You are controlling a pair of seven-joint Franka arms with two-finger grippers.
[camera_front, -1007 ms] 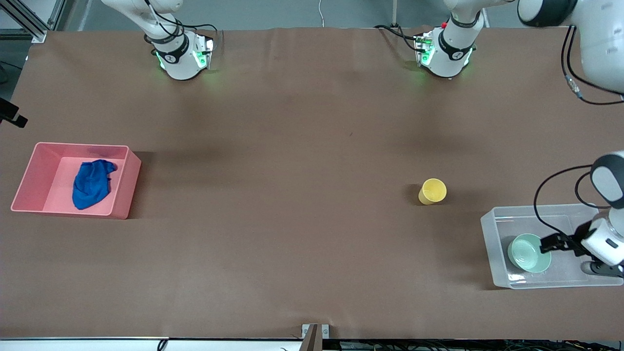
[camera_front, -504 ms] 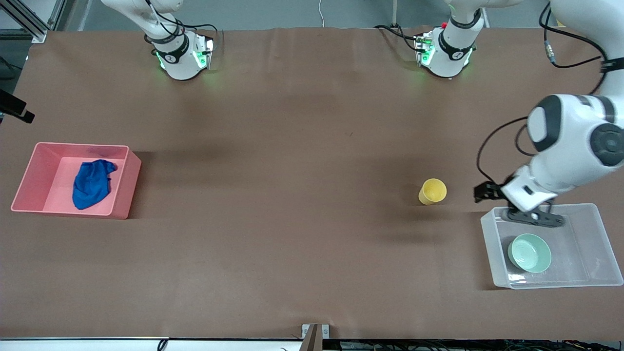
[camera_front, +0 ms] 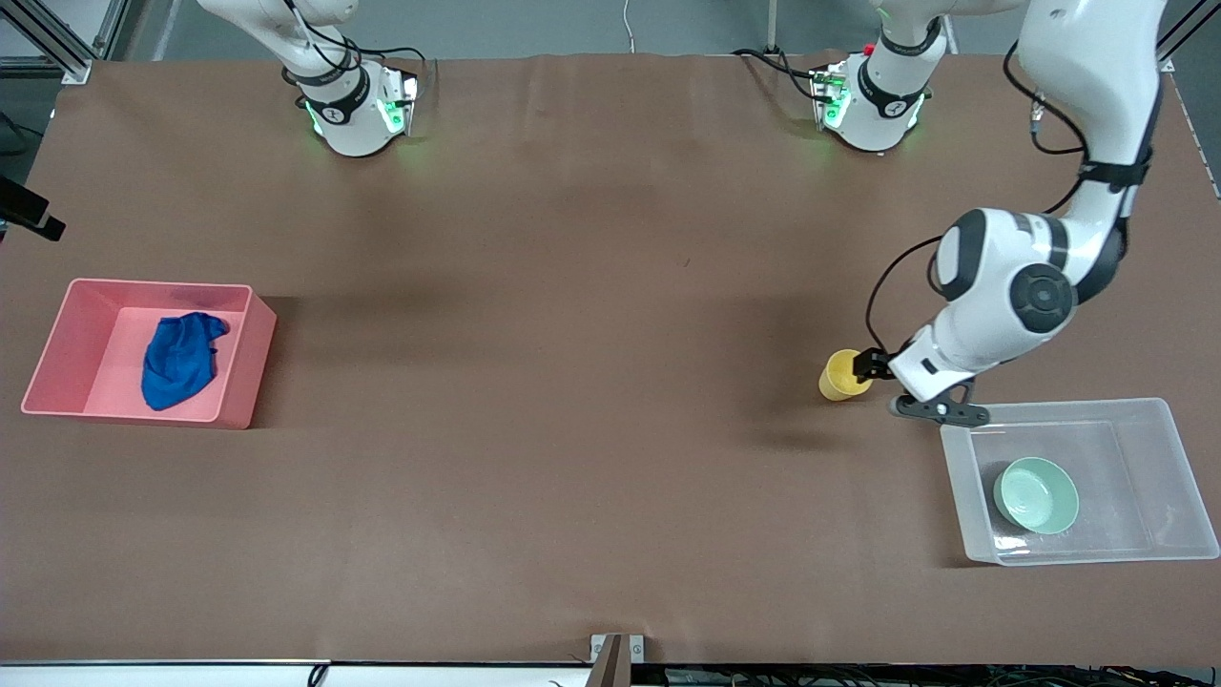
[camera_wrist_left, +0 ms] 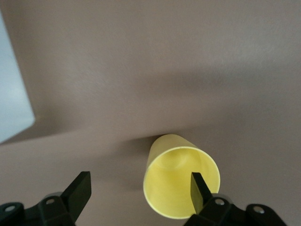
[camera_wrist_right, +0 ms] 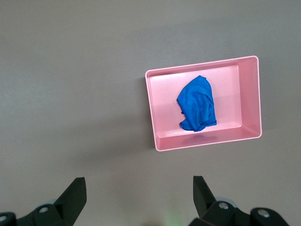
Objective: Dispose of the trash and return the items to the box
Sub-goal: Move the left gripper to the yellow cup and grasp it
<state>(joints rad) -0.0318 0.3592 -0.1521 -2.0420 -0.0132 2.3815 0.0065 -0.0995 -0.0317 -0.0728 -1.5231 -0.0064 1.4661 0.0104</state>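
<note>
The yellow cup [camera_front: 845,374] stands upright on the brown table, beside the clear box [camera_front: 1140,477] and farther from the front camera than it. The mint-green bowl [camera_front: 1036,495] lies in the box. My left gripper [camera_front: 873,365] is open at the cup. In the left wrist view [camera_wrist_left: 140,190] one of its fingers [camera_wrist_left: 199,188] is over the cup's [camera_wrist_left: 176,181] mouth and the other is over bare table. The blue trash wad [camera_front: 181,358] lies in the pink bin [camera_front: 243,367]. My right gripper [camera_wrist_right: 140,193] is open and empty, high over the table.
The pink bin sits at the right arm's end of the table and shows from above in the right wrist view [camera_wrist_right: 155,113], with the blue wad [camera_wrist_right: 197,103] inside. A corner of the clear box [camera_wrist_left: 11,94] shows in the left wrist view.
My left gripper has moved from over the bowl in the clear box across and down to the yellow cup. The bowl stays in the box. The cup has not moved.
</note>
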